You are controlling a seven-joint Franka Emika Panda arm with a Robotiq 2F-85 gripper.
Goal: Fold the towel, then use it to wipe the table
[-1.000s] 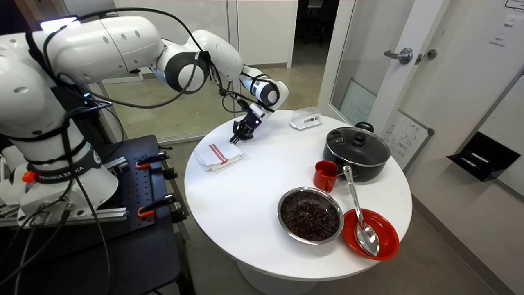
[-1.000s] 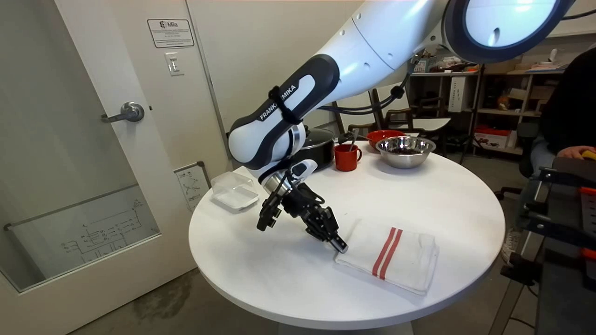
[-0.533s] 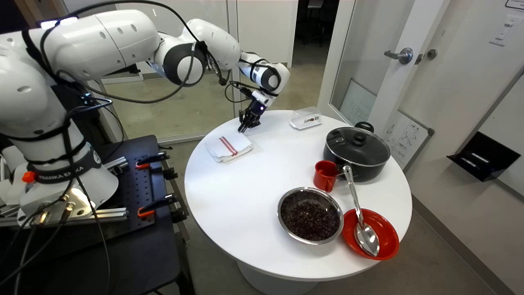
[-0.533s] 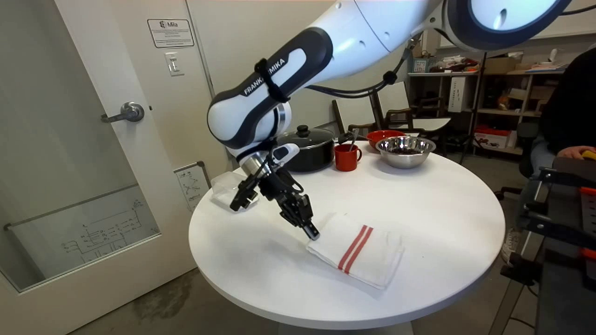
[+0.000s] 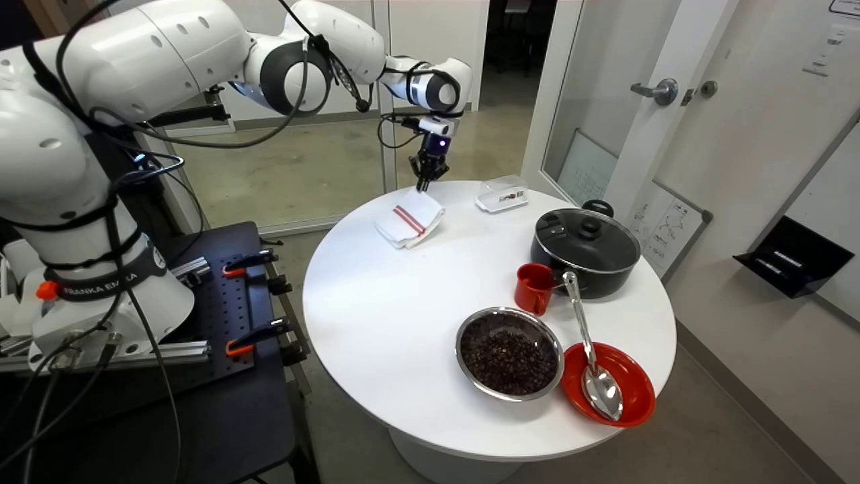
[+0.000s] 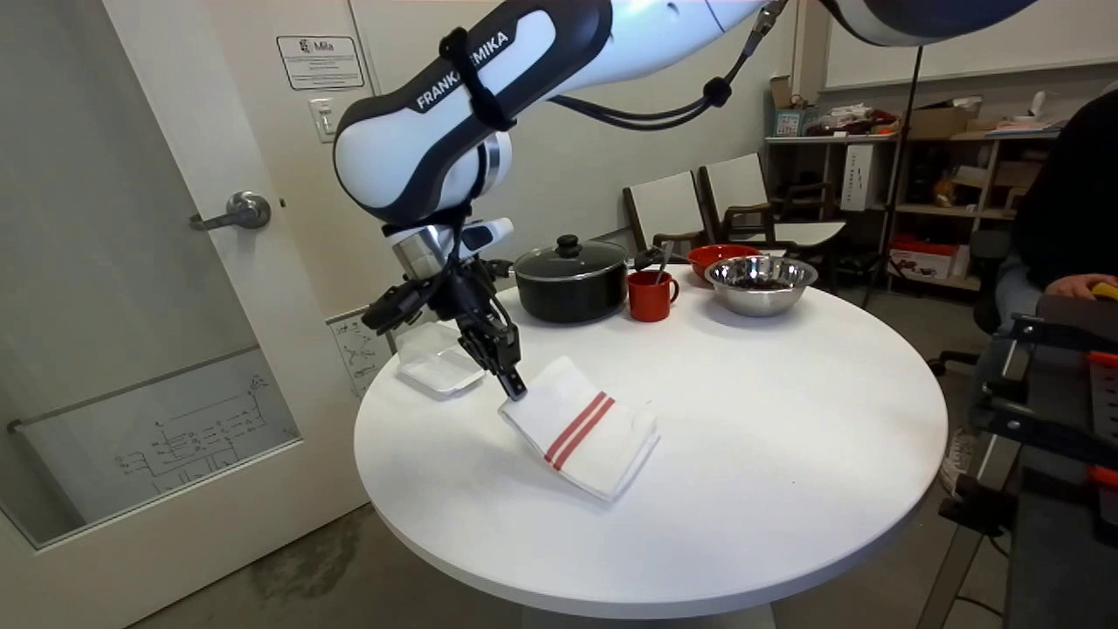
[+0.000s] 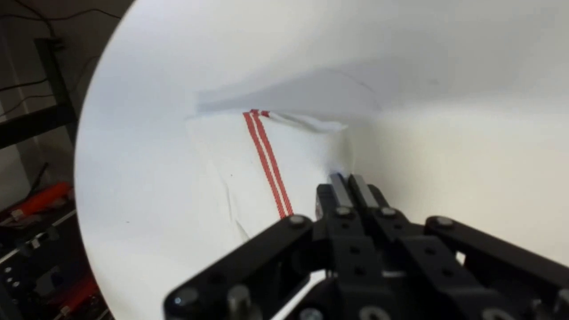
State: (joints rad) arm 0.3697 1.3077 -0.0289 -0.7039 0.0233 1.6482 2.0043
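Red-striped towel (image 6: 582, 430) pinched by one edge, the rest of it lying to the right of the jaws.
Looking left to right in an exterior view, there's a clear plastic box (image 6: 441, 369), then the gripper (image 6: 514, 393), its jaws pressed together on the towel's edge and holding it off the table (image 6: 777, 454). Right of them the folded towel slopes down, its longer way seemingly running out from the jaws. Well apart, farther back and right, sits a steel bowl (image 6: 760, 288). To my eye the folding is done and the wiping is in hand. A sweep leftward should draw the towel flat behind the grip, though the box stands near on that side; a push rightward, I'd guess, would bunch it.
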